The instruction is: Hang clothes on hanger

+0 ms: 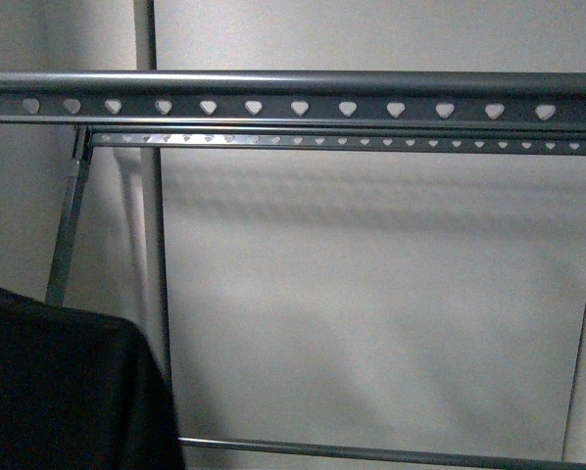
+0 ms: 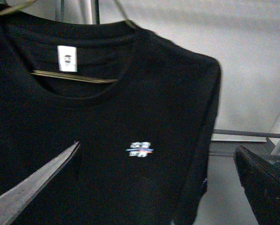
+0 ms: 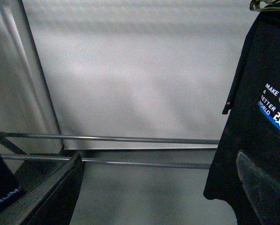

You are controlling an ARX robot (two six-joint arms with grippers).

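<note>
The grey rack's top rail (image 1: pixel 293 106) with its row of heart-shaped holes runs across the front view, with a second punched rail (image 1: pixel 371 142) behind it. The black T-shirt (image 2: pixel 130 112) hangs on a thin wire hanger (image 2: pixel 74 76) in its neck, with a white label and small blue-and-white print. It also shows in the front view (image 1: pixel 68 392) at lower left and in the right wrist view (image 3: pixel 257 131) at the lower left edge, across from another black garment with "MAKE A BETTER WORLD". My left gripper (image 2: pixel 154 187) is open, facing the shirt's chest. My right gripper (image 3: pixel 158 197) is open and empty beside the other garment's hem.
A white wall stands behind the rack. The rack's thin low bars (image 3: pixel 130 139) cross the right wrist view, and a slanted leg (image 1: pixel 68 225) stands at the left in the front view. A low crossbar (image 1: pixel 371 452) runs along the bottom.
</note>
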